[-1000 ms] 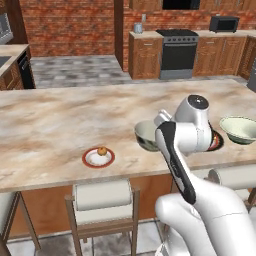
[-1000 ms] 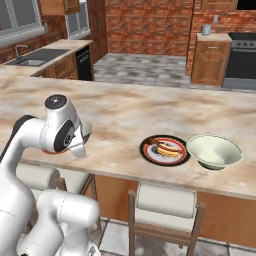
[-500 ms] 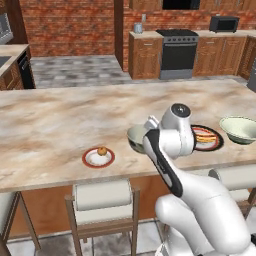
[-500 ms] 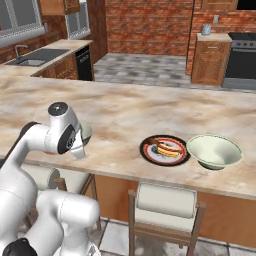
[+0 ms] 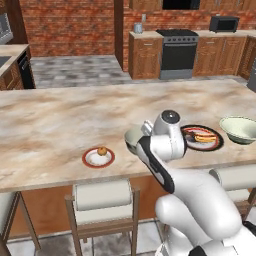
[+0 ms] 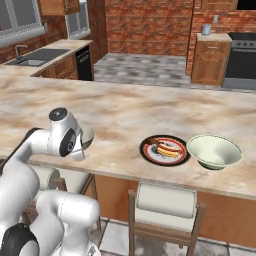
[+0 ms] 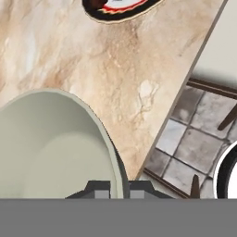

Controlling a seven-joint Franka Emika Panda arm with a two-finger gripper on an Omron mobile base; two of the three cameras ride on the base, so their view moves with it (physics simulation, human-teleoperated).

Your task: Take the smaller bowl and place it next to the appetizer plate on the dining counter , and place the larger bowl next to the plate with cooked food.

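Even bright rendered light, soft shadows, slightly coarse, blurry detail

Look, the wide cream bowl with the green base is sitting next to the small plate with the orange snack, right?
No. In the left base view the wide cream bowl with the green base sits beside the dark-rimmed plate of cooked food, far from the small plate with the orange snack.

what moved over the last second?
The pincer, its fingers either side of the smaller bowl rim, carried it along the dining counter toward the appetizer plate. The larger bowl and plate of cooked food stayed put.
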